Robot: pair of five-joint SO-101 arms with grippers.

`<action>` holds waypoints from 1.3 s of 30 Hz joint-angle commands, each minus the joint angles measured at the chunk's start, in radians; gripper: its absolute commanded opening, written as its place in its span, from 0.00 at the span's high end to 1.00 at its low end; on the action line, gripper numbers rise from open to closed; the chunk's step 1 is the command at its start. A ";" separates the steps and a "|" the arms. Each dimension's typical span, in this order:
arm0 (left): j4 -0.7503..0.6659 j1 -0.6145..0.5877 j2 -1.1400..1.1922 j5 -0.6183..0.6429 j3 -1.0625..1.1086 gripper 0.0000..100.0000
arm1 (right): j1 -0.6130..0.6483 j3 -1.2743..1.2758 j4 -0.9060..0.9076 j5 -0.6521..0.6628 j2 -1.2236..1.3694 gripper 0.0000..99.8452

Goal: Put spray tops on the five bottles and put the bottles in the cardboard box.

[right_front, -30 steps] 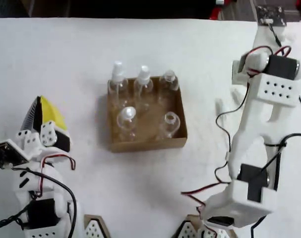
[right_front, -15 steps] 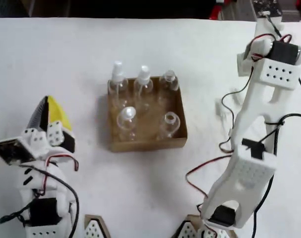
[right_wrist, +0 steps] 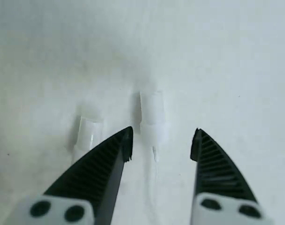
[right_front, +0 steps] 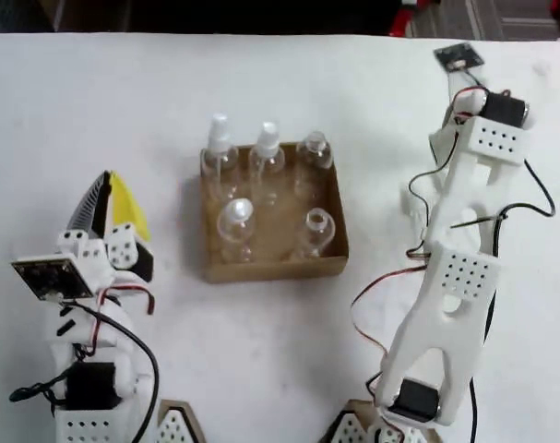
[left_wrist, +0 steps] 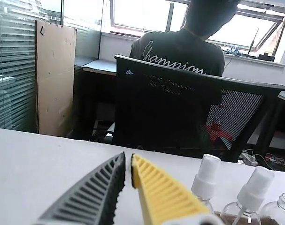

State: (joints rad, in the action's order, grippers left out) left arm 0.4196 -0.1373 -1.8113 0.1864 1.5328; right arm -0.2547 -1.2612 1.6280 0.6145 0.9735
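The cardboard box [right_front: 272, 269] sits mid-table and holds five clear bottles. Spray tops are on two back bottles [right_front: 219, 152] [right_front: 266, 155] and on the front left one [right_front: 235, 221]. The back right bottle [right_front: 314, 150] and the front right bottle [right_front: 316, 227] have bare necks. Two loose white spray tops [right_wrist: 151, 117] [right_wrist: 87, 136] lie on the table. My right gripper [right_wrist: 162, 136] hangs open just above them, with one top between its fingers' line. My left gripper [right_front: 107, 192] [left_wrist: 127, 161] is shut on nothing, to the left of the box.
The right arm [right_front: 464, 185] stretches along the table's right side with loose red and black wires. Two cardboard-coloured bases [right_front: 173, 423] stand at the near edge. White table lies open around the box.
The right arm has shifted slightly left, its wrist swinging away from the far right corner. The left arm has shifted right, closer to the box, its gripper still shut.
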 commanded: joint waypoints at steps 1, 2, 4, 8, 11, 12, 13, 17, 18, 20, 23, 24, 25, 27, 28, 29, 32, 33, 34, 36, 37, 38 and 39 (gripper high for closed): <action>-0.026 0.010 0.001 -0.011 -0.005 0.97 | -0.025 -0.057 0.005 0.110 0.024 0.82; -0.026 0.010 0.001 -0.011 -0.005 0.97 | -0.025 -0.057 0.002 0.121 0.031 0.82; -0.026 0.012 0.001 -0.011 -0.005 0.97 | -0.024 -0.060 -0.002 0.127 0.047 0.82; -0.026 0.012 0.001 -0.012 -0.005 0.97 | -0.024 -0.060 -0.012 0.127 0.085 0.82; -0.026 0.012 0.001 -0.012 -0.005 0.97 | -0.024 -0.060 -0.028 0.127 0.122 0.82; -0.026 0.012 0.001 -0.012 -0.005 0.97 | -0.024 -0.060 -0.036 0.127 0.133 0.82; -0.026 0.012 0.001 -0.012 -0.005 0.97 | -0.024 -0.060 -0.045 0.127 0.142 0.82; -0.026 0.012 0.001 -0.012 -0.005 0.97 | -0.022 -0.060 -0.101 0.126 0.174 0.82; -0.026 0.012 0.001 -0.012 -0.005 0.97 | -0.022 -0.060 -0.113 0.124 0.180 0.82; -0.026 0.012 0.001 -0.012 -0.005 0.97 | -0.022 -0.060 -0.127 0.124 0.191 0.84; -0.026 0.012 0.001 -0.012 -0.005 0.97 | -0.022 -0.060 -0.151 0.127 0.206 0.94; -0.026 0.012 0.001 -0.012 -0.005 0.97 | -0.022 -0.060 -0.160 0.127 0.209 0.97; -0.026 0.012 0.001 -0.012 -0.005 0.97 | -0.022 -0.060 -0.171 0.127 0.213 0.99; -0.026 0.012 0.001 -0.012 -0.005 0.97 | -0.022 -0.060 -0.182 0.124 0.208 0.97; -0.026 0.012 0.001 -0.012 -0.005 0.97 | -0.022 -0.061 -0.180 0.124 0.203 0.97; -0.026 0.012 0.001 -0.012 -0.005 0.97 | -0.022 -0.066 -0.177 0.124 0.193 0.98; -0.026 0.012 0.001 -0.012 -0.005 0.97 | -0.022 -0.114 -0.137 0.123 0.145 0.98; -0.026 0.012 0.001 -0.012 -0.005 0.97 | -0.021 -0.138 -0.114 0.121 0.127 0.98; -0.026 0.012 0.001 -0.012 -0.005 0.97 | -0.021 -0.167 -0.090 0.121 0.108 0.98; -0.026 0.012 0.001 -0.012 -0.005 0.97 | -0.008 -0.230 -0.039 0.121 0.070 0.98; -0.026 0.012 0.001 -0.012 -0.005 0.97 | -0.004 -0.264 -0.010 0.121 0.051 0.98; -0.026 0.012 0.001 -0.012 -0.005 0.97 | 0.007 -0.301 0.019 0.120 0.033 0.98; -0.026 0.012 0.001 -0.012 -0.005 0.97 | 0.019 -0.341 0.048 0.120 0.013 0.98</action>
State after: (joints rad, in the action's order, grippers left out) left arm 0.4196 -0.1373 -1.8113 0.1864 1.5328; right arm -0.2685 -1.4438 1.5773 0.7342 1.1316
